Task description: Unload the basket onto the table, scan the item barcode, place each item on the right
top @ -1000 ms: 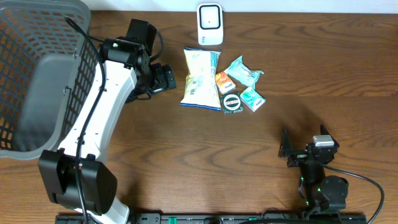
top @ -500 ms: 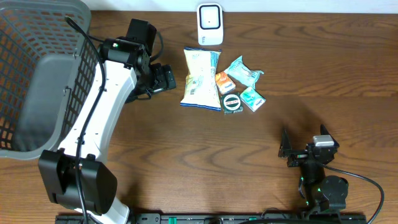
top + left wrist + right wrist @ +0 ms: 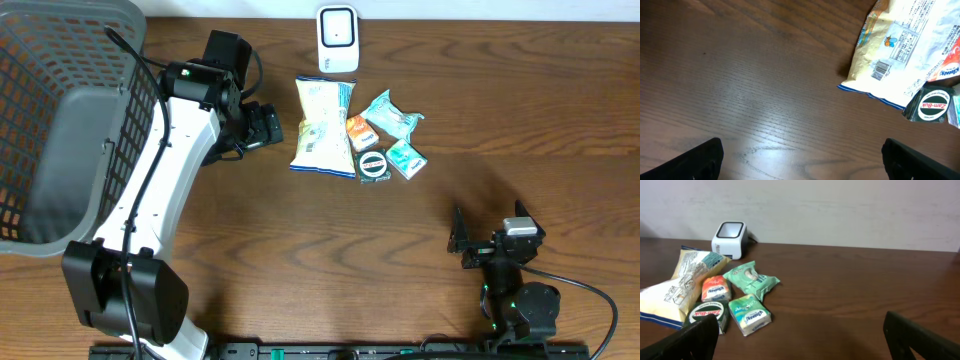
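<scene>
Brown wood-grain bench [image 3: 330, 260] carries a small cluster of goods near its far edge, in front of a white scanner [image 3: 338, 38] standing at the back. The bag [image 3: 322, 125], yellow and white with blue trim, lies flat and free at the left of the cluster. In the left wrist view its barcode [image 3: 881, 69] faces up near one end of the bag. Just right of the bag lie an orange packet [image 3: 359, 131], a teal pouch [image 3: 392, 116], a green packet [image 3: 406, 158] and a square dark box [image 3: 373, 165] labelled Zam-Buk, which sits against the bag's corner.

The left end effector [image 3: 270, 127] sits just beside the bag's left edge, apart from it. It is released, its fingers [image 3: 695, 160] spread wide over bare wood with nothing between them. The right end effector [image 3: 458, 238] is well apart from the goods, at the near right of the bench. It is also released and empty, and its camera looks toward the cluster and the scanner. A grey mesh basket [image 3: 20, 150] stands at the far left.
</scene>
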Robot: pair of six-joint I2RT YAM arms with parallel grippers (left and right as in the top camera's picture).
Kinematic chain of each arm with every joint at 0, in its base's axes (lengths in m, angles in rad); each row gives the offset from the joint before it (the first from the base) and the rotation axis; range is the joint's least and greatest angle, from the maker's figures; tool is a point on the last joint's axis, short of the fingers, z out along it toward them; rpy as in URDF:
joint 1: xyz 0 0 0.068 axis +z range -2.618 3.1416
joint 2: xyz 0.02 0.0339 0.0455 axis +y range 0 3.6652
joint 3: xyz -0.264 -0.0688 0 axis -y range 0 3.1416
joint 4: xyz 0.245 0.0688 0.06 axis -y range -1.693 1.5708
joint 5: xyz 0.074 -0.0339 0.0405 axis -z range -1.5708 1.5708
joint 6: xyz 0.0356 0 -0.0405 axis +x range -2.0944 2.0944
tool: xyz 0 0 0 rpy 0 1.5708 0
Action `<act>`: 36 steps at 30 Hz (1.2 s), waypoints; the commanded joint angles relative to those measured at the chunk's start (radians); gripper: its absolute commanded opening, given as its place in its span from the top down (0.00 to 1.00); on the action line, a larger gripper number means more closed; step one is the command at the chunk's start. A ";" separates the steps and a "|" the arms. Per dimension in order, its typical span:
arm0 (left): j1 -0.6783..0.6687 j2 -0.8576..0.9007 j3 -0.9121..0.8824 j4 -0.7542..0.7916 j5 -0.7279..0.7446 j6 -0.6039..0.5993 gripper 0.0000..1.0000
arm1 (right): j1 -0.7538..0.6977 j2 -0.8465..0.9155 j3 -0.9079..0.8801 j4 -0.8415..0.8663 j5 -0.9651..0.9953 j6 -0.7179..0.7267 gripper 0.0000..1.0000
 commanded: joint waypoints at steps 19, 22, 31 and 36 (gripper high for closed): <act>0.002 0.004 -0.011 -0.005 -0.002 -0.013 0.00 | -0.004 -0.003 -0.001 0.058 -0.231 1.354 0.01; 0.002 0.004 -0.011 -0.005 -0.003 -0.013 0.00 | -0.004 -0.003 -0.001 0.217 -0.220 1.373 0.01; 0.002 0.004 -0.011 -0.005 -0.002 -0.013 0.00 | -0.004 0.016 0.055 0.591 0.142 1.307 0.01; 0.002 0.004 -0.011 -0.005 -0.002 -0.013 0.00 | -0.004 0.148 0.251 0.591 0.072 0.970 0.01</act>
